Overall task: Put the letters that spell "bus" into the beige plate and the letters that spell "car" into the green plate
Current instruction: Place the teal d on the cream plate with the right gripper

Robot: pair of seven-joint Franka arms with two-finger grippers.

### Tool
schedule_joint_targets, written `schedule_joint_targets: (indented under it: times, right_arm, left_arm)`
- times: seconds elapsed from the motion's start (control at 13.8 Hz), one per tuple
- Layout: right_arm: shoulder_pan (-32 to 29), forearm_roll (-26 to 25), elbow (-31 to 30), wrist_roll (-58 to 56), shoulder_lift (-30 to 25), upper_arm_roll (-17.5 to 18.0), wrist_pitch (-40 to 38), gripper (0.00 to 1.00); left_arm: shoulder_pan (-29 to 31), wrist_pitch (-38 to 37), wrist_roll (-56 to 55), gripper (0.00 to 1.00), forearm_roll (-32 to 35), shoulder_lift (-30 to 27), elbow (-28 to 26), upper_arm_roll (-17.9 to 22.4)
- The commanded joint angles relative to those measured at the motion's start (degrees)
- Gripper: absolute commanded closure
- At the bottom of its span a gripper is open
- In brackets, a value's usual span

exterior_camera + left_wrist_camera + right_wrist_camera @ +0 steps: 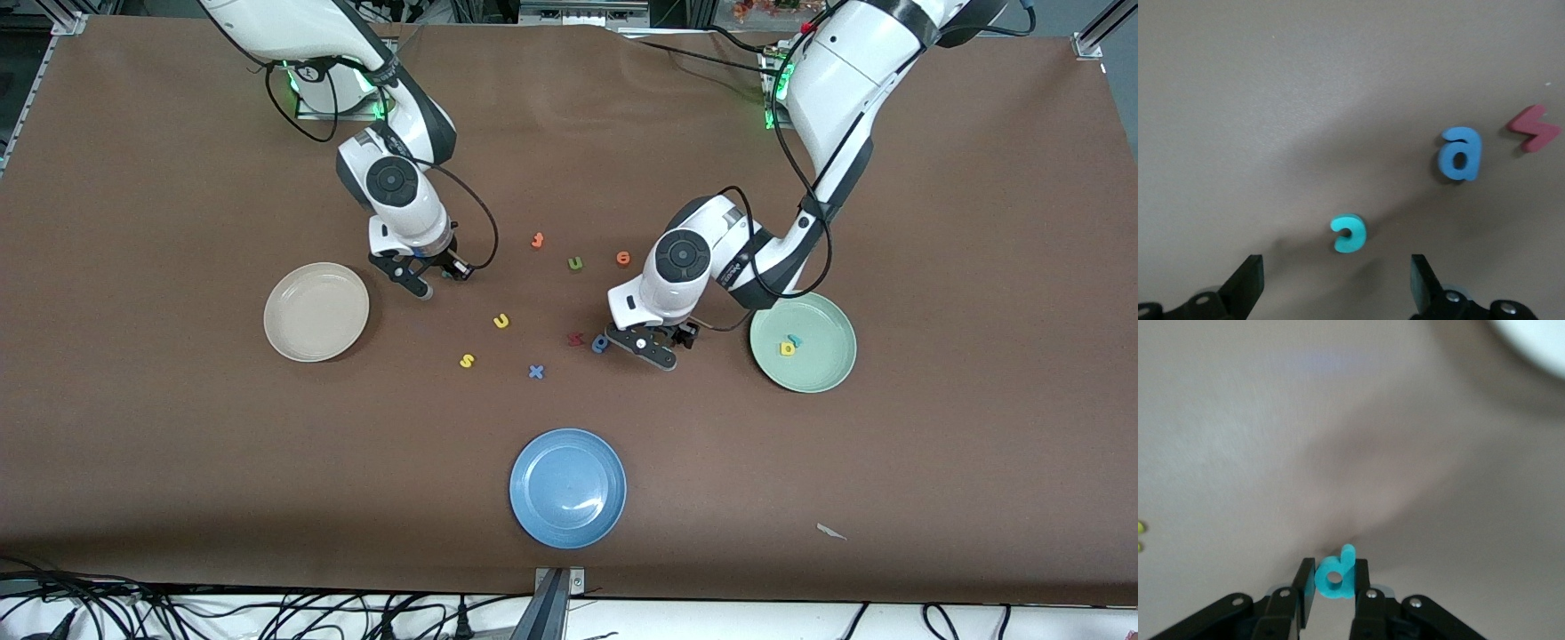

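Observation:
My right gripper (436, 277) (1335, 583) is shut on the teal d (1335, 577). It hangs over bare table beside the beige plate (316, 311), whose rim (1538, 340) shows in the right wrist view. The yellow u (501, 321) and yellow s (467, 360) lie mid-table. My left gripper (653, 342) (1338, 287) is open and low over the table, with the teal c (1350, 233) lying flat between its fingers, untouched. In the front view that hand hides the c. The green plate (827, 373) holds the yellow a (787, 348) and the teal r (794, 339).
A dark blue letter (600, 343) (1459, 154) and a red z (576, 338) (1534, 127) lie close beside my left gripper. A blue x (535, 372), green u (575, 263), orange e (623, 258) and another orange letter (537, 240) are scattered mid-table. A blue plate (567, 487) sits nearest the front camera.

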Motion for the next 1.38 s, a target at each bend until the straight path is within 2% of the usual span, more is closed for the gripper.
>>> schedule_joint_targets:
  times: [0.0,0.14,0.22,0.29,0.58,0.65,0.72,0.8,0.87,0.94,1.01,1.09,1.23,1.3]
  right_arm:
    - [-4.34,1.89,-0.53,-10.81,-5.43,0.32,-6.63,0.93]
    - [-8.46,2.07,-0.79,-20.03,-8.15,0.24,-10.06,0.93]
    - [-10.92,2.07,-1.05,-24.78,-9.12,0.24,-11.39,0.93]
    - [-13.38,1.98,-1.31,-29.35,-9.83,0.24,-12.36,0.93]
    - [-18.06,1.98,-2.55,-42.65,-9.84,-2.66,-11.75,0.92]
    - [-18.59,1.98,-2.55,-43.62,-9.31,-2.75,-11.4,0.89]
    - [-18.85,1.81,-2.46,-44.16,-8.18,-3.1,-10.09,0.81]
    - [-18.77,1.72,-2.37,-44.16,-7.21,-3.89,-8.17,0.61]
    - [-18.68,1.81,-2.11,-44.16,-6.59,-4.16,-6.84,0.27]
    - [-18.59,1.81,-1.76,-44.16,-6.58,-4.25,-6.57,0.04]
    - [-18.33,1.81,-1.06,-44.25,-6.58,-4.25,-6.65,0.01]
    - [-17.98,1.9,-0.71,-43.99,-6.58,-4.25,-6.65,0.01]
    - [-14.83,3.46,1.66,-41.8,-6.32,-4.51,-6.91,0.01]
    - [-12.46,5.57,3.41,-39.53,-5.01,-5.73,-6.83,0.01]
  left_arm:
    - [-0.57,1.55,0.12,0.12,2.51,1.31,1.48,0.24]
    - [-0.57,4.46,0.12,0.16,2.6,1.92,1.21,0.24]
    - [-0.57,4.55,0.29,0.26,2.86,2.1,1.3,0.24]
    - [-0.57,4.55,0.3,0.4,3.91,2.1,1.3,0.24]
    - [-0.65,4.55,0.3,0.41,4.27,2.19,0.77,0.24]
    - [-0.74,4.55,0.21,0.41,4.27,2.27,0.69,0.24]
    - [-1.0,4.55,0.21,0.42,4.36,2.27,0.6,0.24]
    - [-1.27,4.55,0.21,0.49,4.27,2.19,0.6,0.24]
    - [-1.36,4.47,0.21,0.66,4.36,2.1,0.6,0.24]
    - [-1.36,4.47,0.21,0.82,4.36,2.01,0.6,0.24]
    - [-1.36,4.47,0.21,0.92,4.36,1.92,0.6,0.24]
    - [-1.27,4.2,0.29,0.96,4.36,1.75,0.68,0.24]
    - [-0.66,3.41,0.21,0.96,4.36,1.05,0.86,0.24]
    - [-0.31,1.93,0.82,0.96,4.36,-0.26,0.95,0.24]
